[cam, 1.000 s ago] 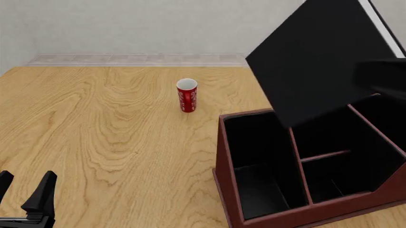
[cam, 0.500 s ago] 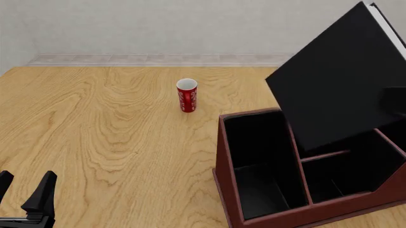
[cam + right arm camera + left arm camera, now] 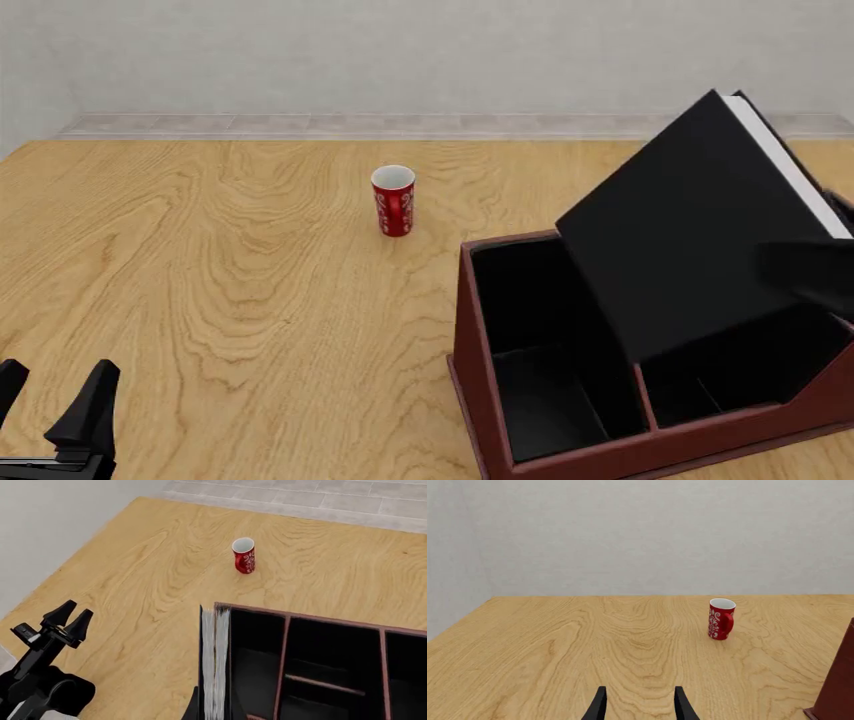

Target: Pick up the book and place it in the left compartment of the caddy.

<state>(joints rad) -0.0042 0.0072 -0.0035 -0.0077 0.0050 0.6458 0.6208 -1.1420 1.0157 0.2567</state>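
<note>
**Book tilted over the caddy, held by the right arm**

The book (image 3: 694, 225) hangs tilted above the caddy (image 3: 470, 350), its lower corner dipping toward the partition between the left compartment (image 3: 534, 330) and the smaller sections. White page edges show along its upper right side. In the right wrist view the book (image 3: 215, 660) stands edge-on over the caddy's near-left wall, clamped by the right gripper (image 3: 212, 711), whose fingers hug both covers at the picture's edge. The left gripper (image 3: 54, 415) sits low at the table's (image 3: 240, 300) near-left corner, its fingers spread apart and holding nothing. A red cup (image 3: 392, 201) stands upright on the table, well apart from the caddy.
</note>
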